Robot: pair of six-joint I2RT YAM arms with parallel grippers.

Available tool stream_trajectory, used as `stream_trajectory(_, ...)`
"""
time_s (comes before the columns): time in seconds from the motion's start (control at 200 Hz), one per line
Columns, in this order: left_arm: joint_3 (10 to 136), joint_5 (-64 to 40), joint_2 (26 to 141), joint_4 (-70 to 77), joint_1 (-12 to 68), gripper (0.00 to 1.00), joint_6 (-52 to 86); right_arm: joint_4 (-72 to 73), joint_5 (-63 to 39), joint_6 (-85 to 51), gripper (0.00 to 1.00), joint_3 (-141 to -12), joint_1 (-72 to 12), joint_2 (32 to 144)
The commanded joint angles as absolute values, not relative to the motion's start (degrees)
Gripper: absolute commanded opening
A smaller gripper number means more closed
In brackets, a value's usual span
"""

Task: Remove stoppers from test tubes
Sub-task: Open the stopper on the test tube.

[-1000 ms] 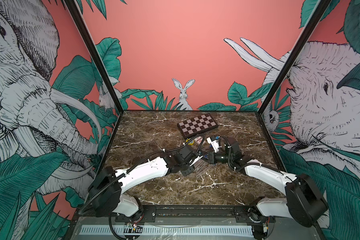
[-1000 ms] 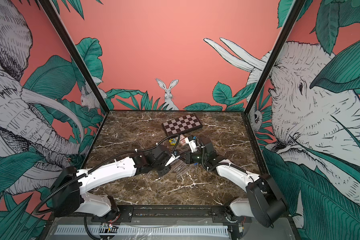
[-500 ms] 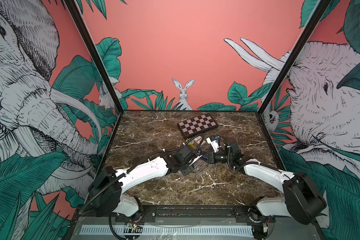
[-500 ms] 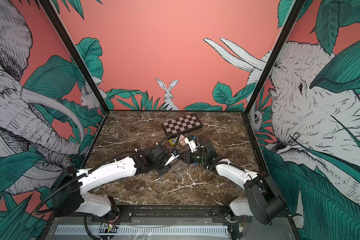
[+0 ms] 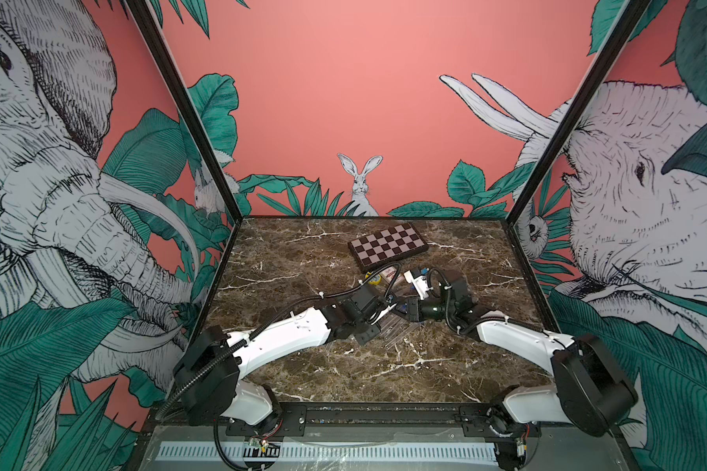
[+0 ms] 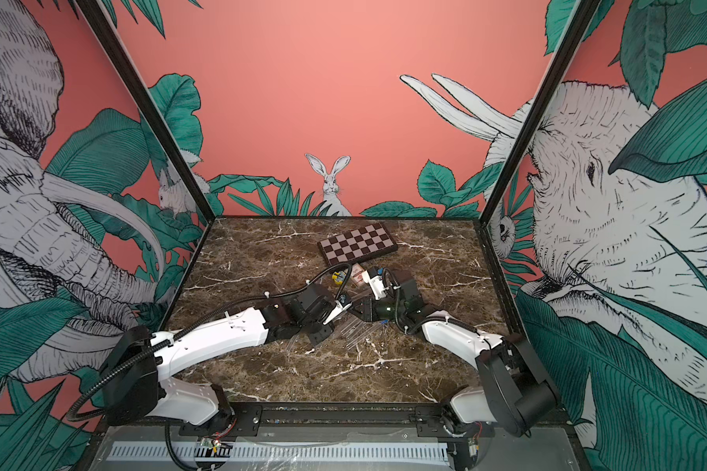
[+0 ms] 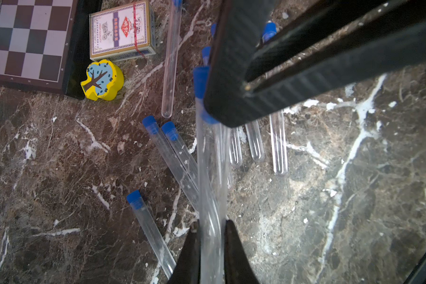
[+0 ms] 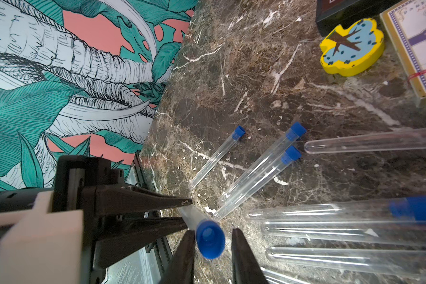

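Left gripper (image 7: pixel 210 227) is clamped tight on a test tube (image 7: pixel 210 172), holding it above the marble table (image 7: pixel 59 172). Its blue stopper (image 8: pixel 210 242) is still plugged in. The right gripper (image 8: pixel 212 231) has its jaws apart on either side of it, not squeezing. Other stoppered tubes (image 7: pixel 153 231) lie on the marble.

The bench (image 5: pixel 343 367) is overlooked from high in front; test tubes (image 7: pixel 172 61) are shared close-up by both wrist views.
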State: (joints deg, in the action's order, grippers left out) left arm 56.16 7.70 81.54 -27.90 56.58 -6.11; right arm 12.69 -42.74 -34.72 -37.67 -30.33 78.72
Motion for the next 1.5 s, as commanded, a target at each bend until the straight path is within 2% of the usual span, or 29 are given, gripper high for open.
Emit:
stream_trajectory(0.0,55.5,6.8,80.5,-27.4,56.5,0.0,-7.0,15.0,-43.9,-35.3,0.26,-38.6,-30.1,79.2)
stream_trajectory(0.255,55.5,6.2,80.9,-27.4,56.5,0.0,-7.1,17.0,-44.5,-36.2,0.29,-38.1,-30.2,78.7)
stream_trajectory(0.45,55.5,6.3,80.9,-27.5,56.5,0.0,-7.2,16.6,-44.6,-36.0,0.2,-38.2,-30.2,78.9)
stream_trajectory(0.745,55.4,6.7,80.5,-27.6,56.5,0.0,-7.1,16.7,-44.8,-36.0,0.17,-38.1,-30.2,79.2)
stream_trajectory(1.145,55.4,6.9,80.4,-27.1,56.5,0.0,-7.1,16.7,-45.7,-36.0,0.24,-38.1,-30.2,79.7)
stream_trajectory(1.495,55.0,7.1,80.2,-27.1,56.5,0.0,-7.1,16.7,-46.1,-36.0,0.15,-38.2,-30.2,80.2)
